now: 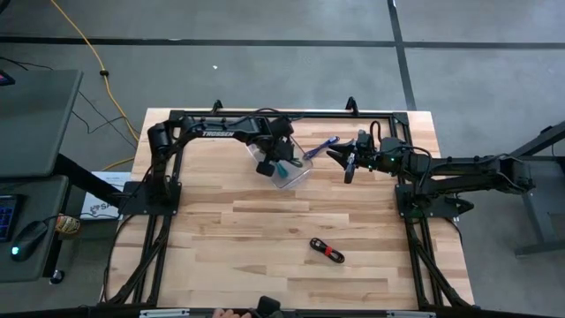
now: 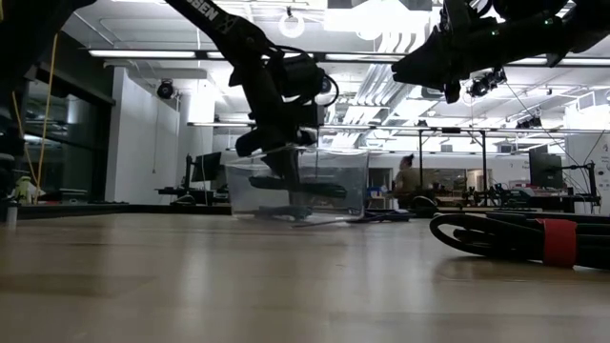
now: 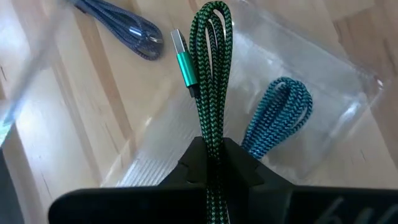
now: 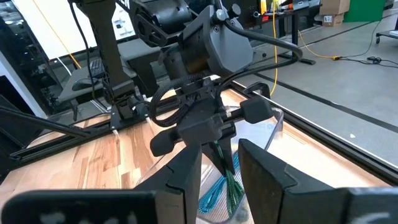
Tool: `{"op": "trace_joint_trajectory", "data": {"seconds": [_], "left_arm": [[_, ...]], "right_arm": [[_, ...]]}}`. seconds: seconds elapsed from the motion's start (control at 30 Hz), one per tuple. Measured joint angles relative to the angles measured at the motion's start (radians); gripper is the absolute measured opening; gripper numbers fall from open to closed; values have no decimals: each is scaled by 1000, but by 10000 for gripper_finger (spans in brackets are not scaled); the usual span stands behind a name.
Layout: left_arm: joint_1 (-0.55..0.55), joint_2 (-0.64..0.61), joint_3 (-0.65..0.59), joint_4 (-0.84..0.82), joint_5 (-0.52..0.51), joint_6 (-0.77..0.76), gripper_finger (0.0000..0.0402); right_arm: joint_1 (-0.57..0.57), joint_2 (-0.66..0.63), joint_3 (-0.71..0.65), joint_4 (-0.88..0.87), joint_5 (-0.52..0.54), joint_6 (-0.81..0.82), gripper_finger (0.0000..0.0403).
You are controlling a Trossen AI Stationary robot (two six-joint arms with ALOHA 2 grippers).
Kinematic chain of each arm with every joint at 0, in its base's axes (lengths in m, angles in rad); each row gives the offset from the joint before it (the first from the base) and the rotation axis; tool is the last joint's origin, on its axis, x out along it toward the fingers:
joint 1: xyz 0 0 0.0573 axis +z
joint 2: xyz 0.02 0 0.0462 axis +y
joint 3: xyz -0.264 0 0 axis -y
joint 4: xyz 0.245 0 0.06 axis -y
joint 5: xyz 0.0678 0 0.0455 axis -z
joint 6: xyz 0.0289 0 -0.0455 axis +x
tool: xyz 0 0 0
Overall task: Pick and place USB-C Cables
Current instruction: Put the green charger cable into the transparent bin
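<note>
My left gripper (image 1: pixel 272 166) hangs over the clear plastic bin (image 1: pixel 302 174), shut on the green cable (image 3: pixel 211 74). The teal cable (image 3: pixel 280 118) lies on the bin's floor. The purple cable (image 1: pixel 324 144) rests on the table just beyond the bin's far right corner. The black cable with the red band (image 1: pixel 327 252) lies on the table toward the near edge, also in the low view (image 2: pixel 515 238). My right gripper (image 1: pixel 341 165) hovers open to the right of the bin, fingers pointing at it (image 4: pixel 221 168). My left gripper pinches the green cable bundle between its two fingers, partway along its length (image 3: pixel 212 142), coming from above and pointing down, fingers across the strands. The looped end and green connector (image 3: pixel 185 65) stick out beyond the fingertips. The bundle hangs down into the bin (image 4: pixel 229 180).
The black frame rails (image 1: pixel 168 177) run along the table's left, right and far sides. Bare wood lies between the bin and the black cable. A hand shows at the table's near edge (image 1: pixel 228 313). The right arm (image 1: pixel 459 168) stretches in from the right.
</note>
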Motion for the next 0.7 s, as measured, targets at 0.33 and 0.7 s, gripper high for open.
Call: {"op": "trace_joint_trajectory", "data": {"seconds": [0.33,0.7], "left_arm": [[1,6,-3,-3,-28,-12,1],[-8,6,-3,-3,-47,-14,1]], "right_arm": [[0,0,0,0,0,0,99],[0,0,0,0,0,0,99]]}}
